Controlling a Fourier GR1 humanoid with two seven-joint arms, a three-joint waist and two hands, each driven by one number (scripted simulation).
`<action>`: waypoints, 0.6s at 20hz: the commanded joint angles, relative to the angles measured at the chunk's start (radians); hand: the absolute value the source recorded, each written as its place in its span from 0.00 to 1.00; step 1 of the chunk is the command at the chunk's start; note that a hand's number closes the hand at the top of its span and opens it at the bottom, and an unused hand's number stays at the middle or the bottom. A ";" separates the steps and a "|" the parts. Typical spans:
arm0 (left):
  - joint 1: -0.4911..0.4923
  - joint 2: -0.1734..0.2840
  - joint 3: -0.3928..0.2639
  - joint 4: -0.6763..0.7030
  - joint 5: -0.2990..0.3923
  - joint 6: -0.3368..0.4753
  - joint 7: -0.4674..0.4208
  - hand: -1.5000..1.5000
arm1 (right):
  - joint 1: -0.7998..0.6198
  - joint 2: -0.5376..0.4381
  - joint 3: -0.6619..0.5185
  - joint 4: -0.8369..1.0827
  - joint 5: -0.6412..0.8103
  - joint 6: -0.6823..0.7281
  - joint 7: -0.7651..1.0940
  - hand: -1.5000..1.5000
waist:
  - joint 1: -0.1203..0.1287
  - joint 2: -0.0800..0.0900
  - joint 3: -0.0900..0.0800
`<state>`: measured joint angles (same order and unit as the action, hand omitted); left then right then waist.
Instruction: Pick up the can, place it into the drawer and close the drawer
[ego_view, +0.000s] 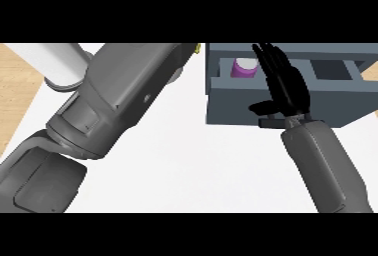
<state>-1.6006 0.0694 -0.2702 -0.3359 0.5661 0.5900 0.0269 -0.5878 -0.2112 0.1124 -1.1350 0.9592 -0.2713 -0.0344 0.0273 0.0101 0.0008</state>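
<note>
Can (244, 68) stands in the open drawer (284, 93), upper right; right robot hand (284, 85), fingers straight, should push the drawer front squarely shut.

We see a smooth matt white bench (184, 165), pale wood grain floor (15, 85) beside it, a matt grey drawer (236, 100), and a purple can (244, 69) with a pale top.
</note>
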 joint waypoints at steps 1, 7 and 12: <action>0.025 0.030 -0.005 -0.040 -0.022 0.003 0.028 0.00 | -0.092 0.020 -0.025 0.187 0.057 -0.103 -0.026 0.00 | 0.003 -0.004 0.000; 0.088 0.071 -0.019 -0.118 -0.036 -0.025 0.066 0.00 | -0.241 0.061 -0.097 0.408 0.099 -0.297 -0.004 0.00 | 0.038 -0.004 0.000; 0.132 0.104 -0.020 -0.179 -0.040 -0.048 0.085 0.00 | -0.373 0.029 -0.143 0.581 0.109 -0.361 -0.044 0.00 | 0.058 0.005 0.000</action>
<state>-1.5089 0.1540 -0.2878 -0.4651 0.5297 0.5625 0.1087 -0.8646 -0.1713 0.0042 -0.6772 1.0576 -0.5792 -0.0652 0.0671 0.0105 0.0010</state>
